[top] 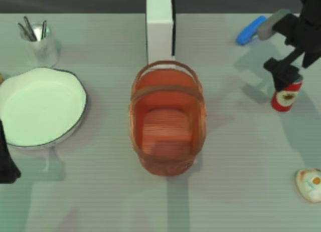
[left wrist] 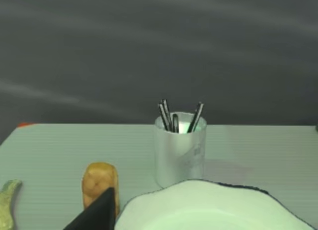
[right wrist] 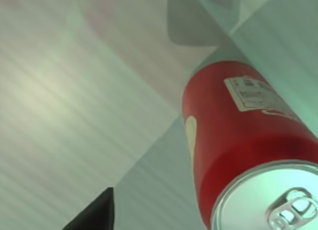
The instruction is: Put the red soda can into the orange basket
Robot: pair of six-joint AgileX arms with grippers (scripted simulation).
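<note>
1. Pale grey-green desk [top: 100,202] is seen from above in the top view, with a dark strip along its far edge. The orange basket [top: 167,123] is placed at the middle, its brown hoop handle arched across it, and a white box [top: 159,26] is set just behind it. The red soda can [top: 286,95] is found upright well to the right of the basket. The right end effector [top: 284,73] is positioned directly over the can's top; whether its fingers are spread or pressed together cannot be told. A blue object [top: 250,30] is seen at the far right, and a cream-coloured item [top: 309,185] lies near the right edge. On the left, a white bowl [top: 40,107] is set, with a silver cup of utensils [top: 40,44] behind it. The left arm [top: 6,157] is parked at the left edge.

2. In the left wrist view, the silver cup [left wrist: 179,148] is shown behind the bowl's rim [left wrist: 208,207], and a brown object [left wrist: 100,188] is seen beside the bowl. One dark fingertip [left wrist: 97,215] of the left end effector is visible; its state cannot be told.

3. In the right wrist view, the can [right wrist: 238,155] is shown close up, its silver top and pull tab visible. One dark fingertip [right wrist: 97,215] is seen apart from the can.
</note>
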